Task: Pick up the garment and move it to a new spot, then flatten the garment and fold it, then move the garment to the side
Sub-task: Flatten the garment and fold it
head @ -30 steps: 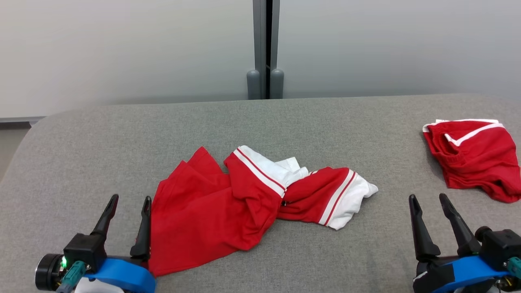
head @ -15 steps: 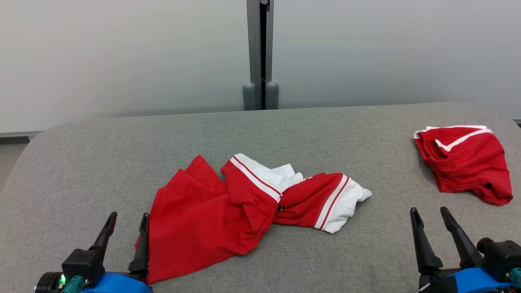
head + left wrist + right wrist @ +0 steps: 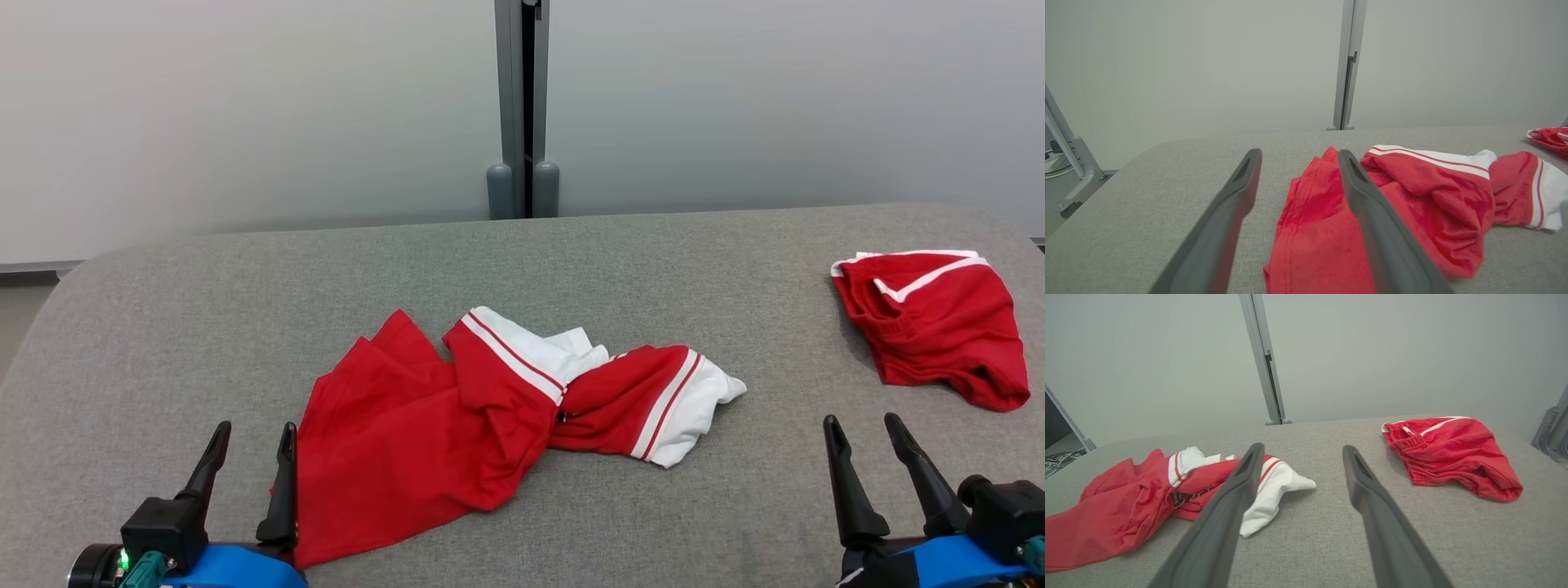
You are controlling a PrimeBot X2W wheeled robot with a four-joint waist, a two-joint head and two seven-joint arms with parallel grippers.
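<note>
A wide table (image 3: pixel 571 261) covered in grey woven cloth, rounded at its corners, is set before a pale grey wall (image 3: pixel 245 106), which is split by one upright grey metal post (image 3: pixel 522 98) with two rounded feet. Two pieces of clothing are counted on the table. One crumpled red-and-white garment (image 3: pixel 424 433) of thin jersey cloth, with white cuffs edged by red stripes, is spread near the middle of the table's near half. One smaller red garment (image 3: pixel 939 335) with white piping, bunched up, is laid well apart from it towards the far right edge.

Two grippers are seen, each with two long dark fingers. The left gripper (image 3: pixel 253 429) is held at the lower left with its jaws spread wide and nothing between them. Its inner finger (image 3: pixel 1372 212) is seen against the hem of the red-and-white garment, and whether the cloth is touched cannot be told. The right gripper (image 3: pixel 861 420) is held at the lower right, likewise spread wide and empty, with bare grey table seen between its fingers.

The bodies of both grippers are cut off by the lower edge of the head view. A dark mark inside a fold of the red-and-white garment is too small to be read. In the left wrist view the smaller red garment is cut off by the right edge
</note>
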